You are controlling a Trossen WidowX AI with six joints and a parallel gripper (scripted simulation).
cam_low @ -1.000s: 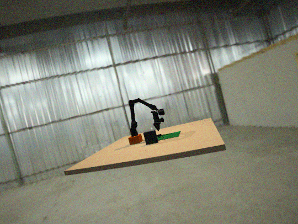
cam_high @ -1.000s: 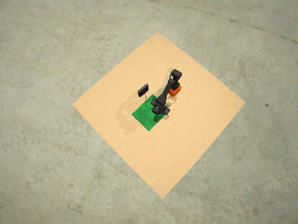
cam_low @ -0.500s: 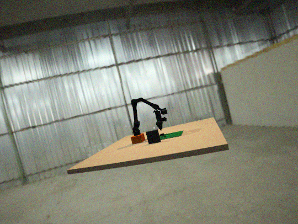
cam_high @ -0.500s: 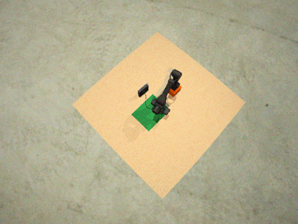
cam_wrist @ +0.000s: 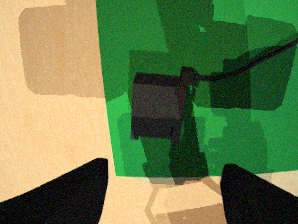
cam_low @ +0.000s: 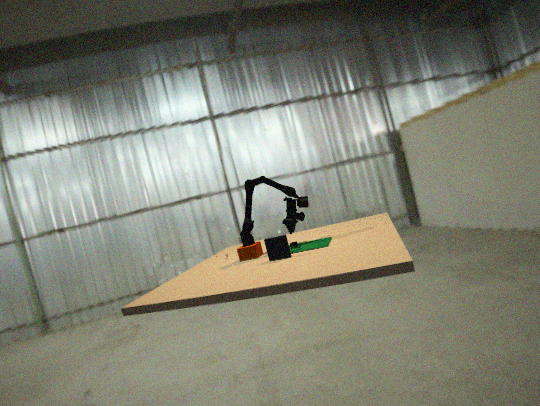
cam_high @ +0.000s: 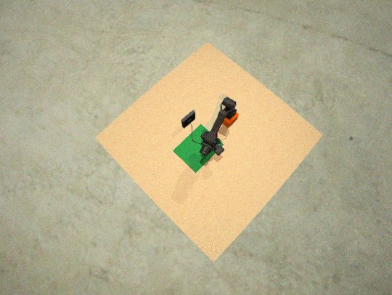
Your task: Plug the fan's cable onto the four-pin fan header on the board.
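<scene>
One dark rectangular plug (cam_wrist: 157,106) lies on one flat green board (cam_wrist: 240,10), long axis up-down in the wrist view, black cable (cam_wrist: 246,67) exiting right. One black gripper (cam_wrist: 162,212) hangs above, half-spread, gripping nothing. One black fan (cam_low: 277,248), tan wooden platform (cam_high: 254,174), corrugated metal walls (cam_low: 125,150).

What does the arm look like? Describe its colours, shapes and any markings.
The arm is slim, jointed and matte black throughout, rising from an orange block base. A small boxy black module sits at the wrist. The gripper ends in two broad black jaws with pointed tips. No markings or loose cables are discernible on it.
</scene>
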